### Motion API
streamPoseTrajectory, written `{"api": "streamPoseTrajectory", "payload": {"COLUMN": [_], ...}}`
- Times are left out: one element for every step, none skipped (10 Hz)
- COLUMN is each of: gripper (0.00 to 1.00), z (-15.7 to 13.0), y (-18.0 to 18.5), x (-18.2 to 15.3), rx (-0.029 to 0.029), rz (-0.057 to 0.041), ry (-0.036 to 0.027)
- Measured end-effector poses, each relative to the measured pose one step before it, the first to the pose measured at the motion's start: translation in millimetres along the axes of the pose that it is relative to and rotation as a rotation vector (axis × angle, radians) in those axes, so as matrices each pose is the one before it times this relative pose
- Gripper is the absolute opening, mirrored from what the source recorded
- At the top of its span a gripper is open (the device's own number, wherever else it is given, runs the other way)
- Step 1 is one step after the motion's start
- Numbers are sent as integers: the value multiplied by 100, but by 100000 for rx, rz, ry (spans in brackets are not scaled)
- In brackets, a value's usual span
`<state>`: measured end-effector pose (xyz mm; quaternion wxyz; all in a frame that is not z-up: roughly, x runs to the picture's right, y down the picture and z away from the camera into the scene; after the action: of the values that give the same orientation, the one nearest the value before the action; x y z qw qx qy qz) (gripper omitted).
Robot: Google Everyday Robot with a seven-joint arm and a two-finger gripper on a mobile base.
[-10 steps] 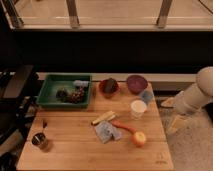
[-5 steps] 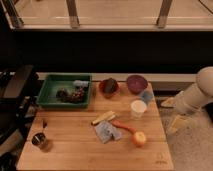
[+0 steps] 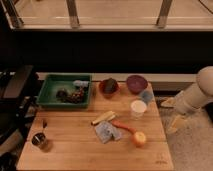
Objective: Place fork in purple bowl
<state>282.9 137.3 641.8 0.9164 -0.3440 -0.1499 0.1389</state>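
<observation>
No movement since a second ago: arm and objects all in the same places. End effector [image 3: 168,116] beyond the right edge of the tabletop [image 3: 75,155], spread wide, holding nothing. Fork [image 3: 44,123], small and dim, near the left edge, just behind the metal cup [image 3: 40,142]; purple bowl [image 3: 136,82] at the far edge, right of the middle.

To do well: cross above the objects, turn across the thin handle, descend straight, close only when low.

Counted: one green tray [image 3: 65,106], two bowls with the reddish-orange bowl [image 3: 109,86], one white cup [image 3: 138,108], one carrot [image 3: 122,126], one fork.
</observation>
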Motion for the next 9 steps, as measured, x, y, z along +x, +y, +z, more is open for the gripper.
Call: {"api": "streamPoseTrajectory", "payload": {"gripper": [80, 80, 80, 80, 80, 80, 80, 80, 80], "z": [633, 1252, 975, 714, 928, 795, 745, 1304, 1210], "y": [49, 349, 322, 348, 381, 388, 516, 430, 300], "x": [-667, -1386, -983, -845, -1313, -1211, -891, -1522, -1101], "rx": [-1401, -2961, -1944, -1254, -668, 489, 664, 568, 953], "rz": [-672, -1065, -803, -914, -1716, -1383, -937, -1820, 78], "ry": [-2447, -5281, -4838, -3330, -3270, -3107, -2625, -3149, -2042]}}
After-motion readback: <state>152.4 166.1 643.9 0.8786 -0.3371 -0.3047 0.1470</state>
